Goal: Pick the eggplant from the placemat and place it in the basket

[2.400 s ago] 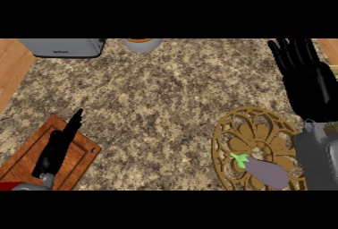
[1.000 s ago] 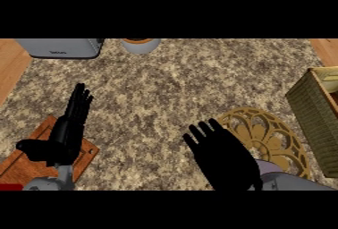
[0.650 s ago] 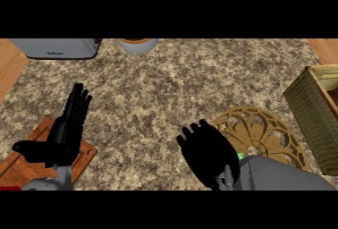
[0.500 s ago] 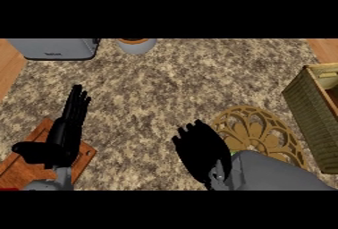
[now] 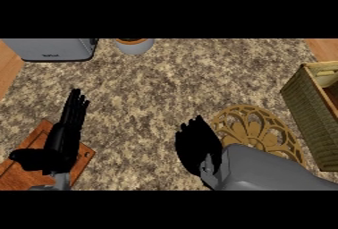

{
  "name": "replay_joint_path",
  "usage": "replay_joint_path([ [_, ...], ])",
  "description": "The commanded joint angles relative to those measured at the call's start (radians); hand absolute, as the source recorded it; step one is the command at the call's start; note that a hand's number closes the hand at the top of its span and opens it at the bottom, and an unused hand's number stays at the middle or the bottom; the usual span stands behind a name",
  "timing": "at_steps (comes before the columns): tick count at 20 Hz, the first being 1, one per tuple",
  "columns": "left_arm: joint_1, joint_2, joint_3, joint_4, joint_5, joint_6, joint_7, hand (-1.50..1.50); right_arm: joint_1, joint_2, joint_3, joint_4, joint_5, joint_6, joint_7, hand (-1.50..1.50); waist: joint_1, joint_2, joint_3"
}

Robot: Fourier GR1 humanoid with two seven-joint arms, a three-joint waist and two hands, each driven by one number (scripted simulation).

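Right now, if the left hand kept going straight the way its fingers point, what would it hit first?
Only bare counter lies ahead of the left hand at first; further on that line, probably the grey appliance, though depth is unclear.

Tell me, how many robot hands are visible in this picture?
2. The left hand rests open at the lower left, above a wooden board. The right hand is open at lower centre, beside the golden placemat.
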Motion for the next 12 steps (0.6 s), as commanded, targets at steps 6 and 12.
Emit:
replay_joint_path([
  [6, -0.063, 0.025, 0.036, -0.032, 0.001, 0.003, 0.085, 0.0, 0.072, 0.02, 0.005, -0.049, -0.006, 0.093, 0.276, -1.5, -0.011, 0.005, 0.003],
  [12, -0.026, -0.011, 0.028, -0.024, -0.007, -0.012, 0.021, 0.0, 0.191, -0.021, -0.003, -0.099, 0.085, 0.063, 0.203, -1.5, 0.008, 0.013, 0.004],
])
